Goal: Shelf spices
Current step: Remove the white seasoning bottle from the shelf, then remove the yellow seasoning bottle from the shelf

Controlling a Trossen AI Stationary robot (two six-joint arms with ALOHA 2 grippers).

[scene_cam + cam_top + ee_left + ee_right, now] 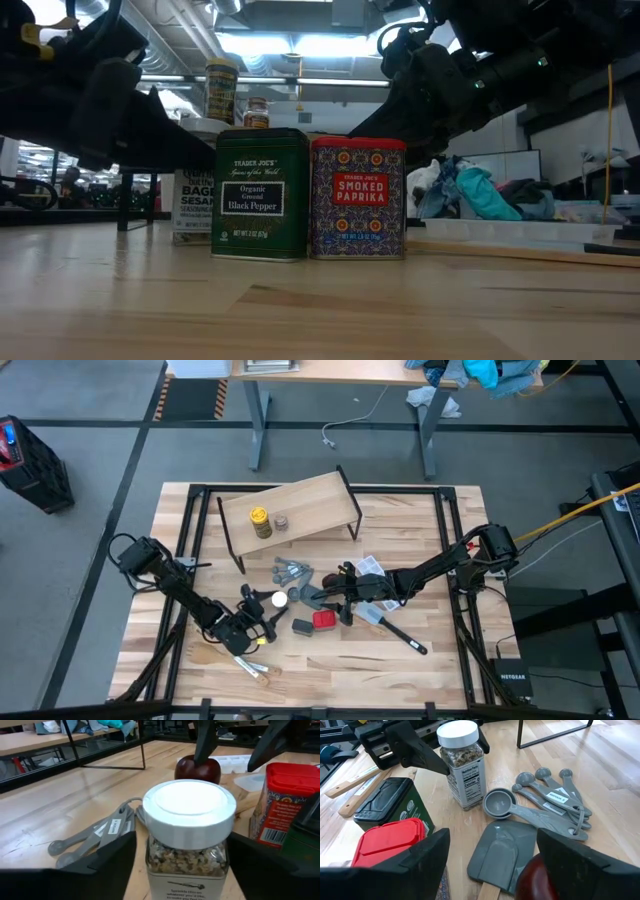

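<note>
Shelf (pixel 300 505): long light-wood plank on black legs, standing at the far side of the desk (pixel 420 670).
Done so far: yellow-capped jar (pixel 260 521) and tiny grey-brown jar (pixel 282 521) already up on the shelf, side by side toward its left end — two of five.
Left to do: white-capped jar (pixel 189 827), red square tin (pixel 357 198) and dark square tin (pixel 260 194), all down on the desk near its middle.
White-capped jar: upright on the desk, just left of the two tins, measuring spoons (pixel 555 800) lying just beyond it.
Tins: upright and touching, red one to the right; dark one labelled black pepper.
Left claw (pixel 262 618): low over the near-left desk, fingers apart on either side of the white-capped jar, a gap visible on both sides — not clamped.
Right claw (pixel 490 855): fingers apart and empty, hovering just right of the tins, above a grey spatula (pixel 507 852).
Progress, as a judgement: under halfway; white-capped jar looks next in line, then the two tins.
Also about: round dark-red fruit (pixel 197 769) past the jar, no part of the job.
</note>
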